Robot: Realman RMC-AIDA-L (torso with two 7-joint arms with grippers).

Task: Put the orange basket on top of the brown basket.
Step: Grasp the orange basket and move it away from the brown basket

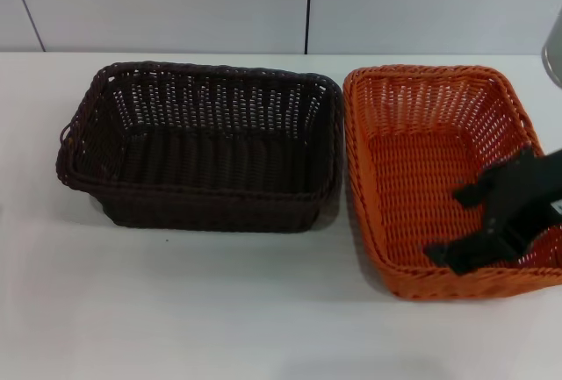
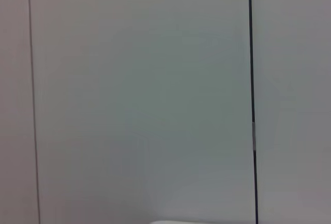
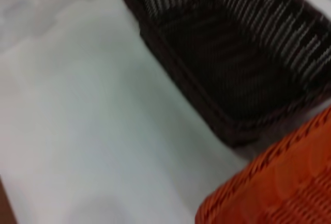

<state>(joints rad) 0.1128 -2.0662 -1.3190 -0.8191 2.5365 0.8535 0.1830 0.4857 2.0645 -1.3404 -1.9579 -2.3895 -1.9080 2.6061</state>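
I see the white table [image 1: 219, 310] filling the head view, with a pale panelled wall [image 1: 176, 3] behind it. The brown basket [image 1: 206, 147] sits upright on the table's left-centre, nothing in it. The orange basket [image 1: 430, 169] sits just beside it on the right, also upright on the table, the two facing rims close together, possibly touching at the far corners; I cannot tell for certain. The right gripper [image 1: 452, 222] reaches in from the right edge and hangs over the orange basket's near right portion, its two black fingers [image 1: 479, 189] spread wide apart, one over the basket floor, the other near the front rim. It holds nothing; whether a finger touches the weave I cannot tell. The right wrist view looks across the table [image 3: 77, 120] at the brown basket [image 3: 232, 63], with a corner of the orange basket [image 3: 279, 188] close under the camera. The left wrist view shows only the wall [image 2: 139, 100] with a dark vertical seam [image 2: 252, 79]; the left gripper does not show in any view.
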